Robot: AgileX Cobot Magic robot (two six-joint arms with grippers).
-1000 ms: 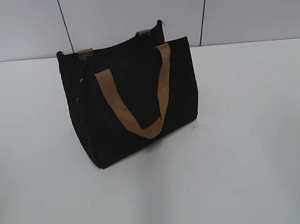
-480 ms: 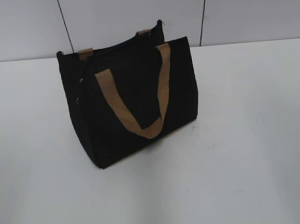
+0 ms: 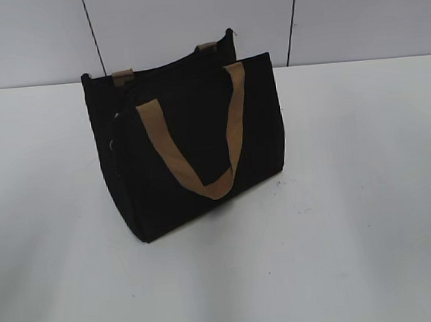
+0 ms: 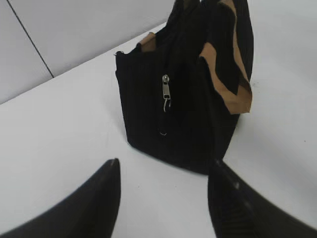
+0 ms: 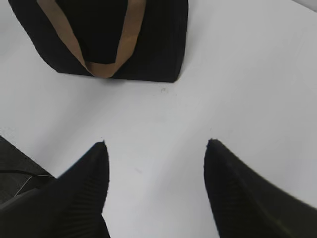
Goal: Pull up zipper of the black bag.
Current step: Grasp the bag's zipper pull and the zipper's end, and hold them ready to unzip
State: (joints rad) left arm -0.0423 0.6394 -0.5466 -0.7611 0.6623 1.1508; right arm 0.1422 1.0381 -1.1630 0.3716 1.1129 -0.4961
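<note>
The black bag (image 3: 191,140) stands upright on the white table, with a tan handle (image 3: 199,143) hanging down its front. It also shows in the left wrist view (image 4: 183,99) and the right wrist view (image 5: 104,39). The zipper (image 4: 166,91) runs down the bag's narrow end, its silver pull hanging partway down; in the exterior view it is a small glint (image 3: 113,145) on the bag's left end. My left gripper (image 4: 166,166) is open and empty, a short way in front of that end. My right gripper (image 5: 154,144) is open and empty, above the table in front of the bag.
The white table (image 3: 339,218) spreads around the bag. A grey panelled wall (image 3: 353,16) stands close behind it. A dark edge (image 5: 15,166) shows at the lower left of the right wrist view.
</note>
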